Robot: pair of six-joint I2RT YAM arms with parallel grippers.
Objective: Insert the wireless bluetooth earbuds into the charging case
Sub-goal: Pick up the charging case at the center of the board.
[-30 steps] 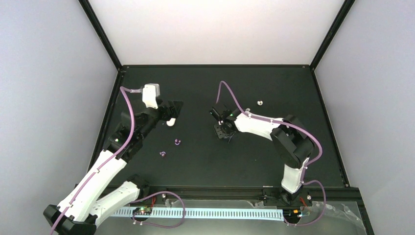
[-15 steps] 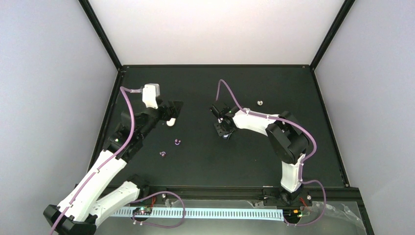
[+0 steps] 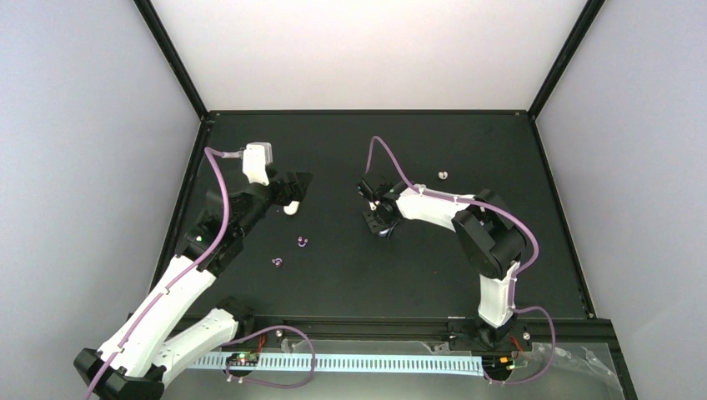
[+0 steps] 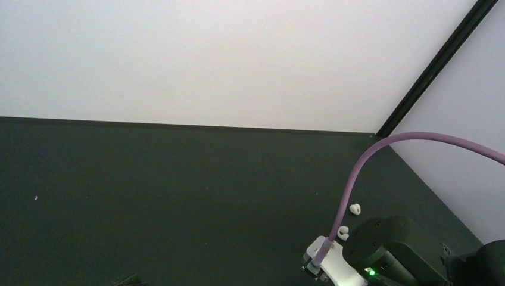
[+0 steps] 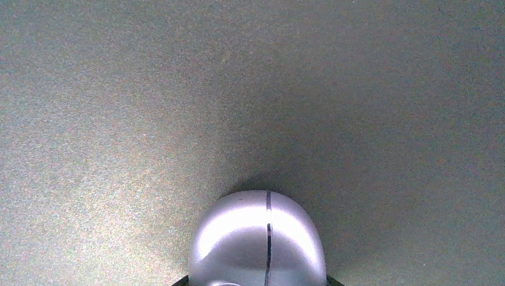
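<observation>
The left claw (image 3: 293, 185) hangs over the left half of the black desk (image 3: 350, 283), toward the far edge. Its jaws are wide apart and I see nothing in them. A small white round thing (image 3: 290, 209) peeks out just beside it. It may be another case, but I cannot tell.

Two tiny shiny purple earbuds (image 3: 302, 242) lie loose, nearer the front edge.

In the middle of the desk the right claw (image 3: 379, 223) is low over a shiny silver round charging case (image 5: 261, 238). I cannot tell if its jaws grip it. The case is smooth and round, so a pinch off to one side may make it slip or shoot away. Its lid looks shut, so no bud can go in.

Two tiny white earbuds (image 4: 355, 208) sit near the far edge. A swinging arm or the purple cable (image 3: 383, 154) could knock them away.
</observation>
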